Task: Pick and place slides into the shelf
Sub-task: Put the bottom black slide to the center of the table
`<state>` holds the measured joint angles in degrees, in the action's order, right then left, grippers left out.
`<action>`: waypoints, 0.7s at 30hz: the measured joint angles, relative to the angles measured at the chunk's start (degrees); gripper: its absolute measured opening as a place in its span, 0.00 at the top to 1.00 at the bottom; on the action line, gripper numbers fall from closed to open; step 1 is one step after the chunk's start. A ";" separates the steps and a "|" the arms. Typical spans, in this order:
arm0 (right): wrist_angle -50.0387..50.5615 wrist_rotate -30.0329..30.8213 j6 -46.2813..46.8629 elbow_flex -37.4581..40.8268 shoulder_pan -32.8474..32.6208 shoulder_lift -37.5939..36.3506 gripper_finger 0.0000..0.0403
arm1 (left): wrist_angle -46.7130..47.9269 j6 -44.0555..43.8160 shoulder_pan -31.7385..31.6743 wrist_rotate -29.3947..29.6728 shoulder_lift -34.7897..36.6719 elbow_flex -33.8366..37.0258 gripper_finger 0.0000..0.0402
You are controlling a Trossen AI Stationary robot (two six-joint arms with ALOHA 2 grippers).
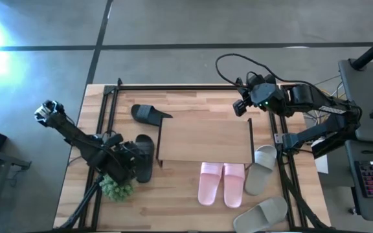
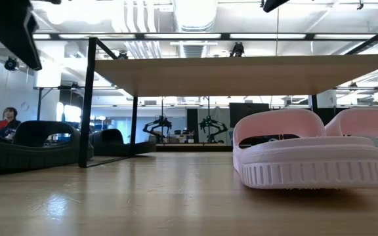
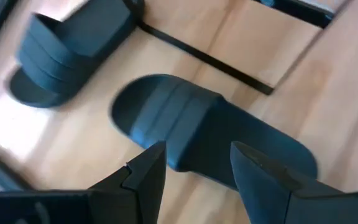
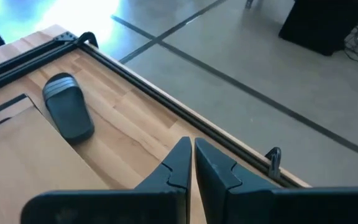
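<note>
High view: shelf (image 1: 203, 139) sits mid-table, nothing on its plywood top. Slides are all on the table (image 1: 180, 213) around it. Pink pair (image 1: 221, 183) lies side by side just at the shelf's near edge. One grey-beige slide (image 1: 259, 169) is just right of the pink pair by the shelf's right near corner, the other grey-beige slide (image 1: 261, 214) is nearer still, at the table's near right corner. One black slide (image 1: 149, 114) lies off the shelf's far left corner; second black slide (image 1: 142, 157) is just left of the shelf.

Left gripper (image 3: 194, 163) hovers over that second black slide, fingers apart, not clamped on it. Green plant (image 1: 116, 188) is just near of the left arm.

Right gripper (image 4: 192, 163) is up over the table's far right edge, fingers together, holding nothing.
</note>
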<state>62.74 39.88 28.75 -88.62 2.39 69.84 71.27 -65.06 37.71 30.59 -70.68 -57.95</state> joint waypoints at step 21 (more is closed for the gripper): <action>0.01 -0.04 4.57 0.15 0.00 0.00 0.97 | -14.83 4.48 0.81 4.37 -2.31 14.47 0.59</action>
<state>62.76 39.83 33.32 -88.47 2.39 69.84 56.44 -60.58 38.52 34.96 -72.99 -43.49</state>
